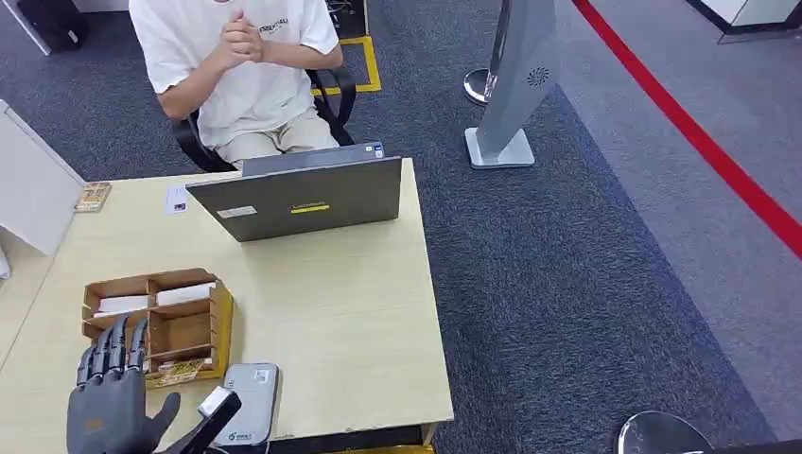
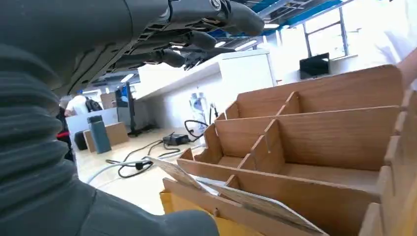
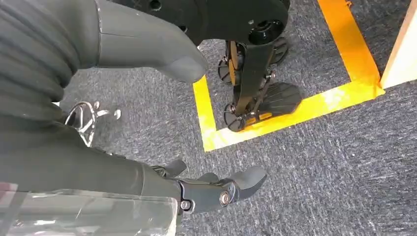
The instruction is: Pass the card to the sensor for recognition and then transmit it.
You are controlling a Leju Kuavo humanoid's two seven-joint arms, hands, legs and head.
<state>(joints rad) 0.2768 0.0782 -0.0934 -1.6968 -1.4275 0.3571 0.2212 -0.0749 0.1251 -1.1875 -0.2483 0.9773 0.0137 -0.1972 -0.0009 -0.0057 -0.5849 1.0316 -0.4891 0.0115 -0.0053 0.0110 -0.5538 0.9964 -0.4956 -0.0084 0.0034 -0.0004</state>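
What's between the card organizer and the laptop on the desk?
Nothing: head view shows bare tabletop between the wooden organizer and the laptop.

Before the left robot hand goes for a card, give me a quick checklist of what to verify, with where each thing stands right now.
1. Left robot hand free: ok, fingers spread, holding nothing.
2. Hand lined up with the wooden card organizer: ok, fingertips sit over its near left corner.
3. Cards available: ok, white cards lie in the far compartments.
4. Sensor reachable: ok, it lies on the table just beside the organizer, uncovered.
5. Right robot hand out of the way: ok, it hangs over the carpet, holding nothing.
6. Person ready to receive: cannot tell, hands are clasped behind the laptop.
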